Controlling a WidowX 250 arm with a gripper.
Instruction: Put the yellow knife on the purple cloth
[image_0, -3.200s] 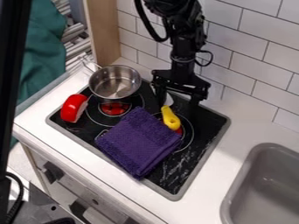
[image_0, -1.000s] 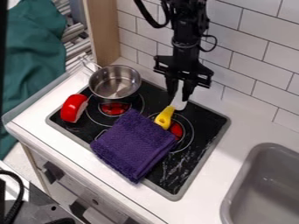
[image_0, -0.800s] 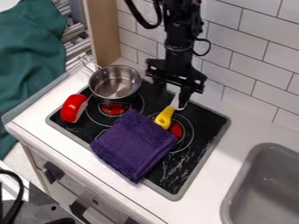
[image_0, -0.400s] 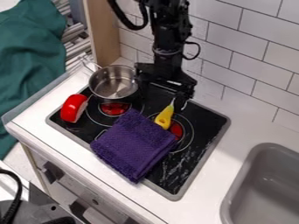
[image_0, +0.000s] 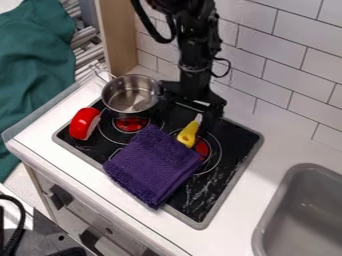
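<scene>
Stovetop (image_0: 217, 192) shows black surface between its right rim and the purple cloth (image_0: 153, 167), which laps the front edge. Above hangs my gripper (image_0: 194, 106), jaw spread impossible for me to tell, near the yellow knife (image_0: 188, 134), handle at the cloth's upper-right edge.

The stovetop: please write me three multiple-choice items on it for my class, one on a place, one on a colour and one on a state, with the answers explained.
1. Where does the metal pot stand?
A. On the floor
B. On the stovetop
C. In a drawer

2. What colour is the handle of the knife?
A. Green
B. White
C. Yellow

3. How does the cloth lie?
A. Folded into a pad
B. Stuffed into the pot
C. Draped over the whole stovetop

Key:
1. B: it stands toward the stovetop's upper left in the view.
2. C: the handle shows bright yellow beside the purple.
3. A: its layered edges form a compact block.
</scene>
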